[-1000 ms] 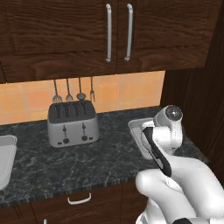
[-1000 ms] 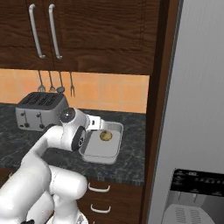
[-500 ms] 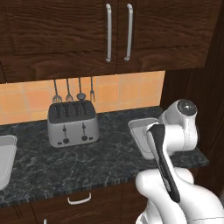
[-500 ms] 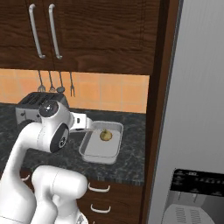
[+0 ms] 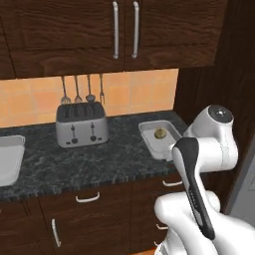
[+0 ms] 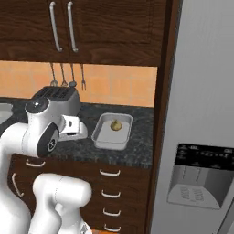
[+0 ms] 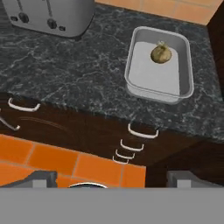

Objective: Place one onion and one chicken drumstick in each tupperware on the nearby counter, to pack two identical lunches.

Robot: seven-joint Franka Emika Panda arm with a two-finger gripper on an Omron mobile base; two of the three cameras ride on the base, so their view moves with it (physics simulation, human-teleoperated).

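Note:
One onion [image 7: 161,53] lies alone at the far end of a pale grey tupperware [image 7: 131,83] on the dark speckled counter [image 7: 78,74]. The base views show the same onion [image 5: 159,133] [image 6: 115,124] in that tupperware [image 5: 149,142] [image 6: 103,137] near the counter's right end. A second tupperware [image 5: 9,162] sits at the left edge of the left base view. My gripper [image 7: 111,181] is open with nothing between its fingertips [image 7: 41,178], pulled back from the counter's front edge, above the floor. The chicken drumsticks are out of view.
A silver toaster [image 5: 82,124] [image 7: 48,15] stands left of the tray, under hanging utensils [image 5: 82,89]. Drawers with curved handles [image 7: 142,132] run below the counter. A tall wood panel and a fridge [image 6: 201,137] close off the right side. Orange floor tiles [image 7: 65,162] lie below.
The arm has drawn back from the tupperware with the onion, toward the base and off the counter's front edge. The onion stays in the tray. The gripper stays open.

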